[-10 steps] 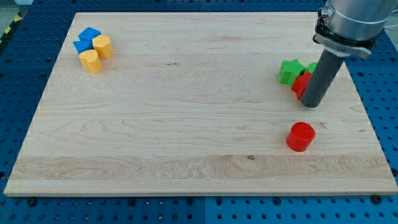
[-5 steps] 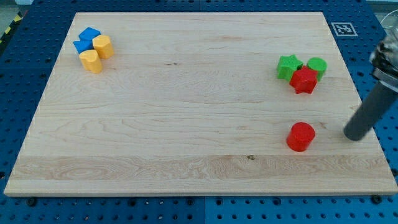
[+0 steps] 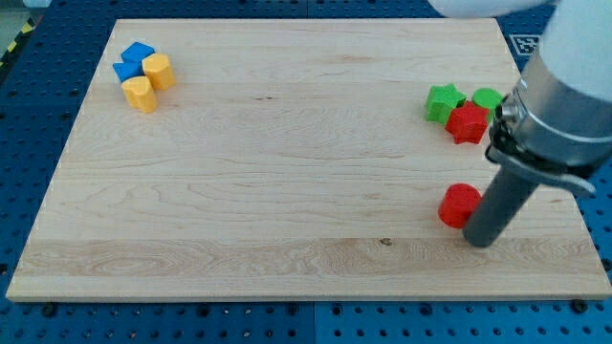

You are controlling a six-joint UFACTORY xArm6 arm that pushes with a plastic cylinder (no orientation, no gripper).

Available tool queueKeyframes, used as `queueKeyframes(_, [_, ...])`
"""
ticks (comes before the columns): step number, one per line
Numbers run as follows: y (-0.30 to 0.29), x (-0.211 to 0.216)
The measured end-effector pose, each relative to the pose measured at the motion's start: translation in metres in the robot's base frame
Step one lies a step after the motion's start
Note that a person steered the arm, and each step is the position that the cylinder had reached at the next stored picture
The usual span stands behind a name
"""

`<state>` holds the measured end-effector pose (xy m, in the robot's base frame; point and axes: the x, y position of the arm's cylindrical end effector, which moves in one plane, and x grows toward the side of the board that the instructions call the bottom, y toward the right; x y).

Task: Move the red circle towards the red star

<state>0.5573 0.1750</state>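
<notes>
The red circle (image 3: 457,204) lies on the wooden board (image 3: 287,143) at the lower right. The red star (image 3: 468,123) lies above it near the board's right edge, touching a green star (image 3: 443,101) and a green circle (image 3: 487,99). My tip (image 3: 481,239) is at the lower right of the red circle, right against it, and the dark rod covers the circle's right side.
Two blue blocks (image 3: 133,61) and two yellow blocks (image 3: 148,82) cluster at the board's upper left. The arm's grey body (image 3: 564,105) hangs over the board's right edge. Blue pegboard (image 3: 19,96) surrounds the board.
My tip moved from beside the red star down the right side, then left and down to the red circle's lower right. The red circle and the green star have shifted slightly; the blue and yellow blocks stay in place.
</notes>
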Motion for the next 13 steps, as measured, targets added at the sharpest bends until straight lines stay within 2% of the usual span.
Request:
queueKeyframes(2, [0.000, -0.032])
queueKeyframes(3, [0.000, -0.032])
queueKeyframes(5, [-0.008, -0.002])
queueKeyframes(7, [-0.038, -0.006])
queueKeyframes(12, [-0.046, -0.117])
queueKeyframes(13, [-0.050, -0.104])
